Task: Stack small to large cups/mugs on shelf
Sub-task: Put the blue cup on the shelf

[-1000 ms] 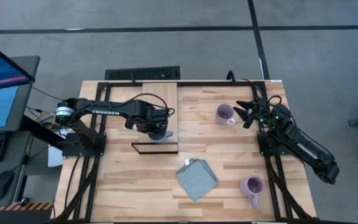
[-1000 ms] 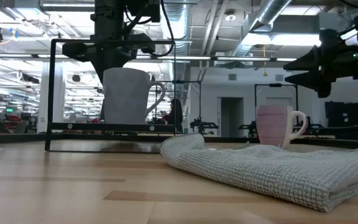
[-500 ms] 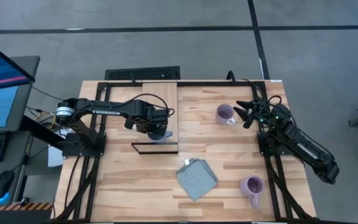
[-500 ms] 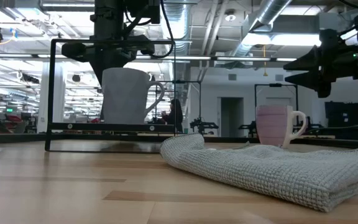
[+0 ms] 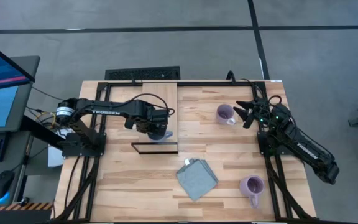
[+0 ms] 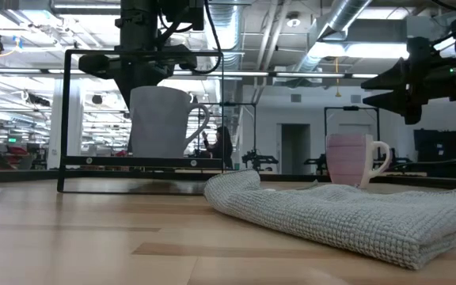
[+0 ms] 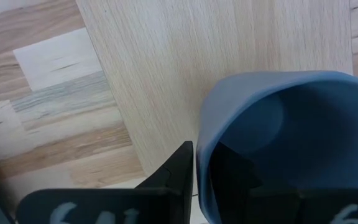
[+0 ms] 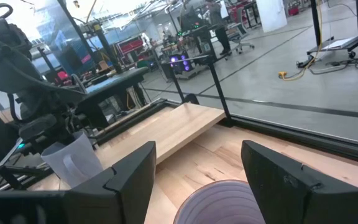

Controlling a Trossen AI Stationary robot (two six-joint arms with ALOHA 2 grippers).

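Dusty blue mug (image 5: 161,132) sits on the shelf (image 5: 155,99) near its dark front edge, caught by the left end effector (image 5: 156,129) — in the left wrist view one dark finger (image 7: 178,171) stands outside the mug's rim and the other inside, so the fingers are clamped on the wall. In the low view the mug (image 6: 160,121) reads pale grey, upright, its handle toward the folded cloth (image 6: 347,214), with the left end effector (image 6: 145,75) coming down on it from above.

One lilac mug (image 5: 224,114) stands on the surface to the shelf's right, just beside the right end effector (image 5: 249,112), whose fingers are spread wide and apart from it; the right wrist view shows that mug's rim (image 8: 218,200) low between the two open fingers, untouched. The second lilac mug (image 5: 251,185) stands well apart, near the surface's front right corner, with the cloth (image 5: 196,178) between it and the shelf.

White lettering "TROSSEN" runs along the left arm (image 5: 104,111) — the same word shows on the right arm (image 5: 304,149).
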